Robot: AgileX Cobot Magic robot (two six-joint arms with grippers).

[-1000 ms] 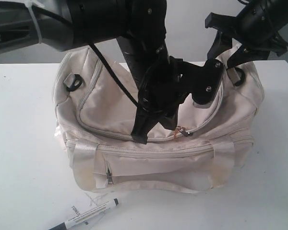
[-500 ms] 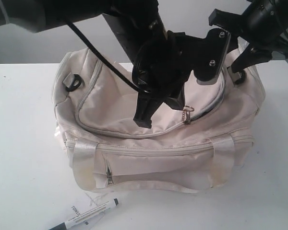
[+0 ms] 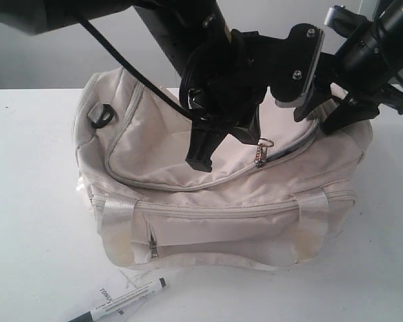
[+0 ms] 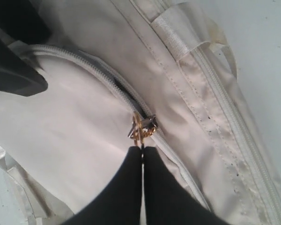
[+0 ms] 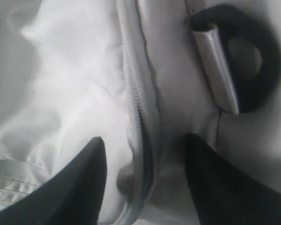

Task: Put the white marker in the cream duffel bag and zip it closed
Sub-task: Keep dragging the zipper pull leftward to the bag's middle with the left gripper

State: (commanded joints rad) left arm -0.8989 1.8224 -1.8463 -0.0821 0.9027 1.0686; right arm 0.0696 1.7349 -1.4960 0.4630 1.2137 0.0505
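Left wrist view: my left claw point(image 4: 143, 149) pinches the zip pull point(image 4: 141, 127); right claw point(image 5: 144, 140) wide over bag point(image 5: 61, 84); marker point(image 3: 124, 298) at bag's six o'clock.

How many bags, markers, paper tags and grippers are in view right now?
Cream duffel bag: 1
White marker: 1
Paper tag: 1
Grippers: 2, the left gripper and the right gripper
Total: 5

White table point(image 3: 27, 201), evenly lit; plain pale grey wall point(image 3: 47, 64) behind far edge.
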